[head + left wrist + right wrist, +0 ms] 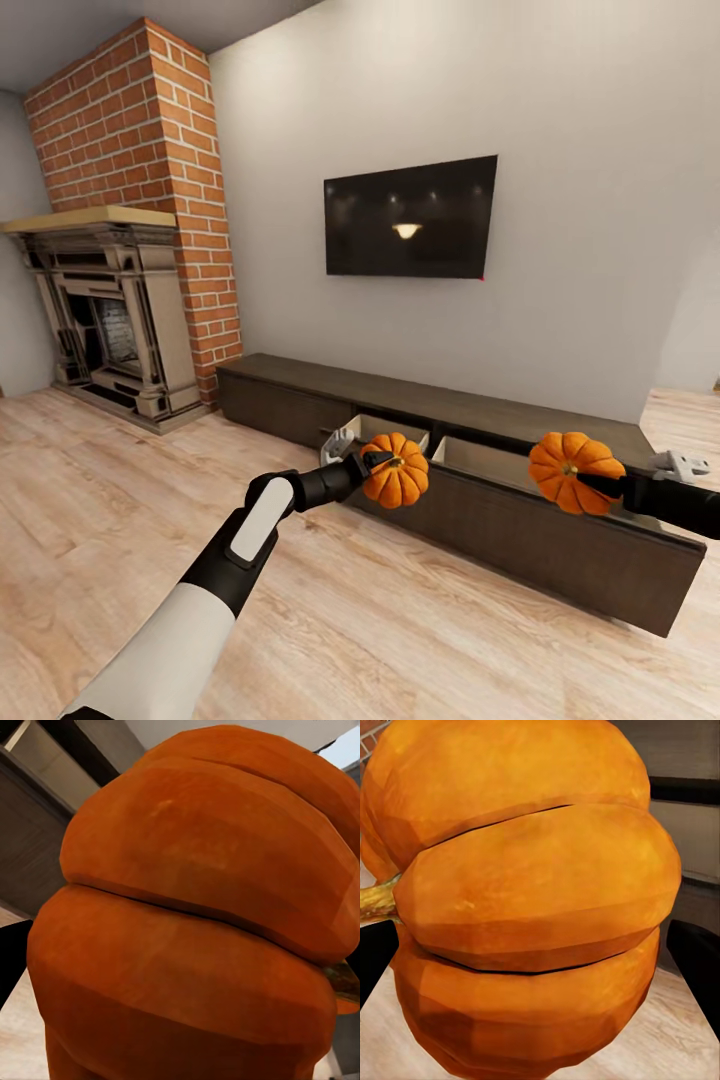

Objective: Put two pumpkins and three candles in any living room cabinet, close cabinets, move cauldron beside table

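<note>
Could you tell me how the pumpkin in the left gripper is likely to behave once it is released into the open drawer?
The pumpkin is round and ribbed, so it will probably roll a little before settling. It looks rigid, unlikely to deform. The open drawer has walls that should stop it.

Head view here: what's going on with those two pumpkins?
The robot holds one pumpkin in each gripper: the left gripper grips the left pumpkin, the right gripper the right pumpkin. Both are held over the dark cabinet, whose two drawers stand open. Neither pumpkin is inside yet.
</note>
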